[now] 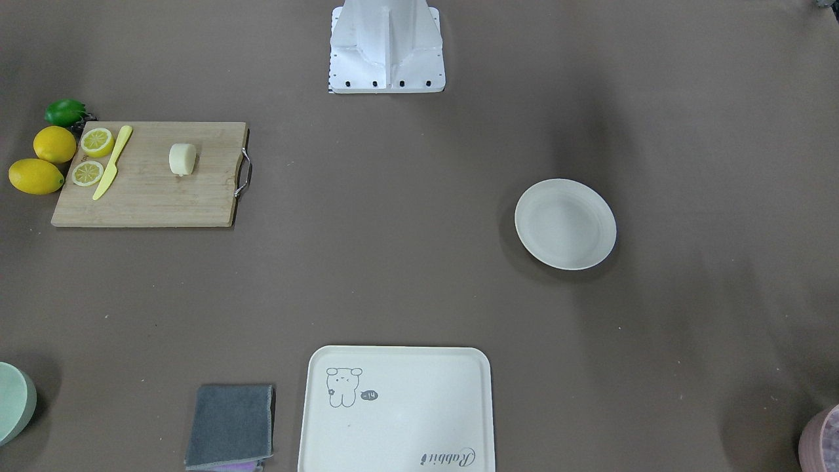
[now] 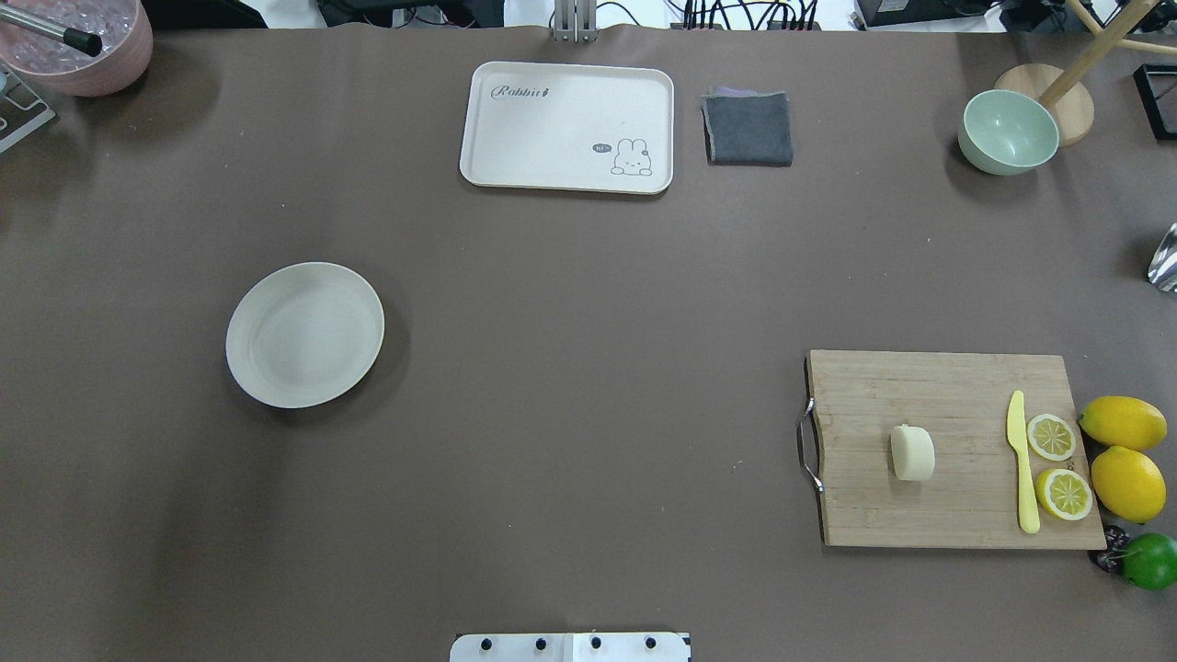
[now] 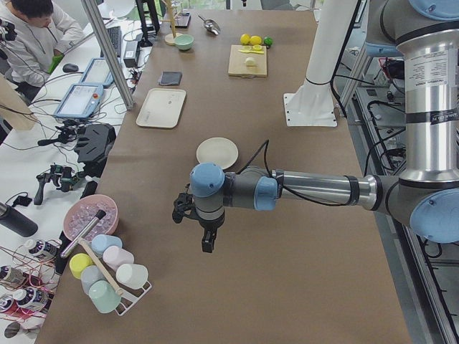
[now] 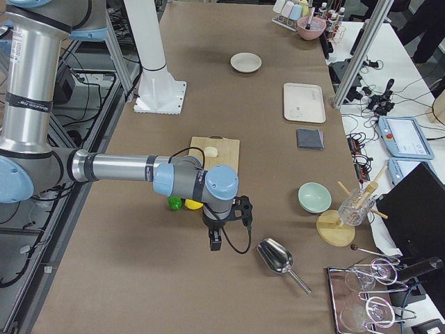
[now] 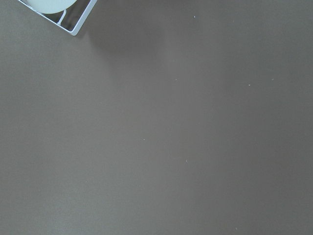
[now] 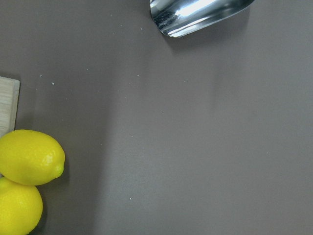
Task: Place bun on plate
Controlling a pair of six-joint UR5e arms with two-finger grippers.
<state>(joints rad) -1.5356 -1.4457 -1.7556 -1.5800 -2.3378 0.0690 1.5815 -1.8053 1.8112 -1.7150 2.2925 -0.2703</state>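
The bun (image 2: 912,452) is a small pale cream lump lying on a wooden cutting board (image 2: 956,395) at the table's right side; it also shows in the front view (image 1: 183,159). The plate (image 2: 304,334), round and off-white, sits on the table's left half with nothing on it. My left gripper (image 3: 206,244) hangs over the table beyond the plate's end, seen only from the side. Past the board and the lemons hangs my right gripper (image 4: 215,243). I cannot tell whether either is open or shut.
A yellow knife (image 2: 1022,460), two lemon halves (image 2: 1050,436), whole lemons (image 2: 1122,423) and a lime (image 2: 1149,560) crowd the board's right end. A metal scoop (image 6: 195,14) lies near the right gripper. A cream tray (image 2: 552,119), grey cloth (image 2: 748,128) and green bowl (image 2: 1007,132) line the far edge.
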